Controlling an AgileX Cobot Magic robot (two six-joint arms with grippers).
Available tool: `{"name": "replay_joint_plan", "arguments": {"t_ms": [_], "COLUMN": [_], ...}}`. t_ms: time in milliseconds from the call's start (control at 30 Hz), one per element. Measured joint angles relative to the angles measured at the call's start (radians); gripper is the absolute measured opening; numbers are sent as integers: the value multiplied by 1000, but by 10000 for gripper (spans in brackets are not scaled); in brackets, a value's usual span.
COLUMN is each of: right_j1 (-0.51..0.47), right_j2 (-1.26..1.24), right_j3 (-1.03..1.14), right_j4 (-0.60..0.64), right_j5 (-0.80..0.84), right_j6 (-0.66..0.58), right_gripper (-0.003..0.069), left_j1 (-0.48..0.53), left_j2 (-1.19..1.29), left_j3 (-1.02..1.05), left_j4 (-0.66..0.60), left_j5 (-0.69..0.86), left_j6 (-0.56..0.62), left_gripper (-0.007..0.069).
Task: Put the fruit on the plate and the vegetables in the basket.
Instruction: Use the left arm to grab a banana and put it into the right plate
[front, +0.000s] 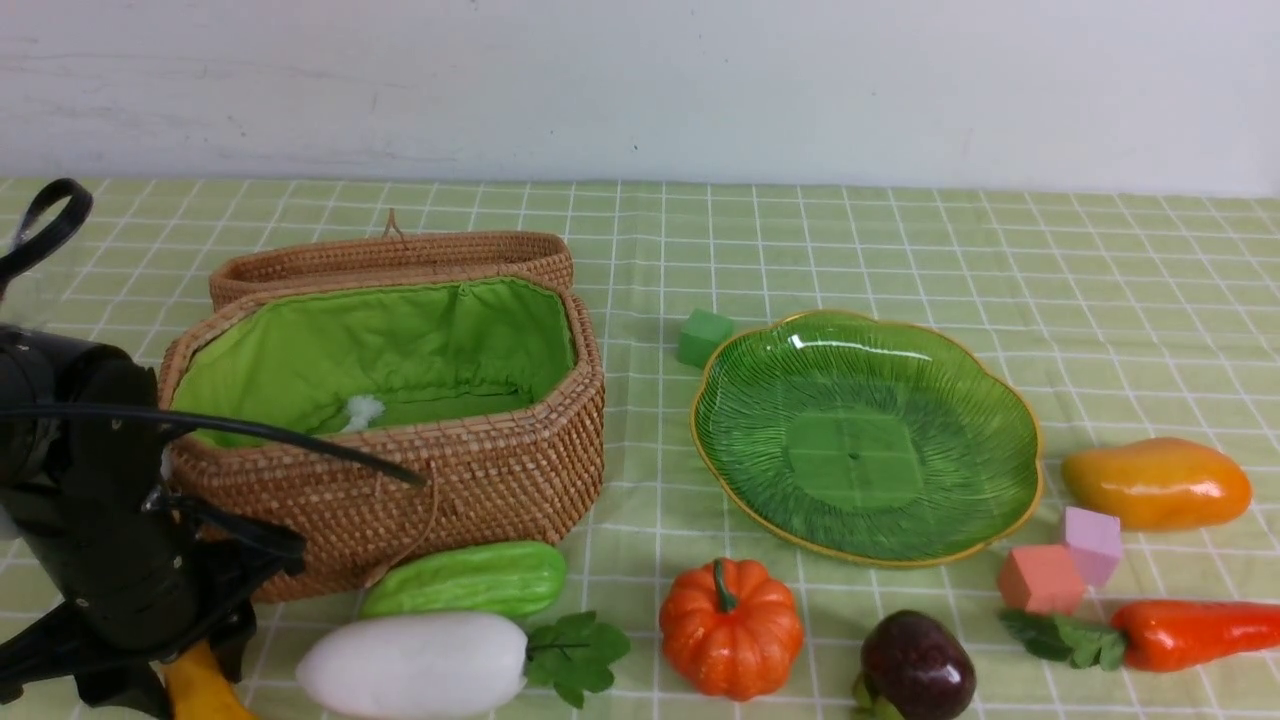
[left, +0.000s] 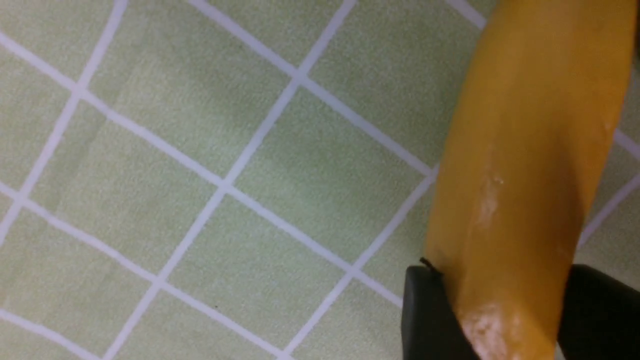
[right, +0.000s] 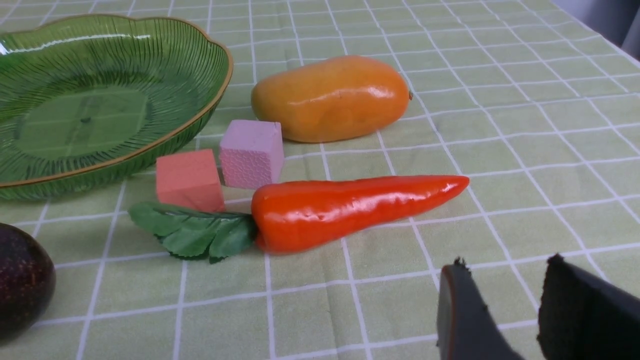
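My left gripper (left: 500, 272) is closing on the yellow banana (left: 525, 150), its black fingers at both sides just above the cloth. In the front view the banana (front: 200, 690) pokes out under the left arm at the near left. The mango (front: 1155, 483) lies right of the empty green plate (front: 1030, 440), and the purple fruit (front: 917, 665) in front of it. Cucumber (front: 465, 580), radish (front: 410, 665), pumpkin (front: 730, 630) and carrot (front: 1195, 633) lie on the cloth in front of the open basket (front: 480, 480) and the plate. My right gripper (right: 506, 261) is open over bare cloth near the carrot (right: 350, 210).
A green foam block (front: 703, 337) sits behind the plate. Pink (front: 1092, 540) and salmon (front: 1040, 580) blocks stand between plate, mango and carrot. The basket's lid (front: 390, 255) lies open behind it, and a small white tuft (front: 360, 410) shows inside.
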Motion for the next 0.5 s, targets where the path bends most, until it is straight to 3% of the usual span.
{"name": "replay_joint_plan", "arguments": {"t_ms": [133,500], "right_j1": [0,0], "right_j2": [0,0], "right_j3": [0,0], "right_j4": [0,0], "right_j5": [0,0], "right_j6": [0,0], "right_gripper": [242,242], "left_j1": [0,0], "left_j2": [0,-27], "left_j3": [0,0], "left_j4": [-1,-8], "left_j5": [4,54], "left_j6": [3,29], "left_gripper": [283,282]}}
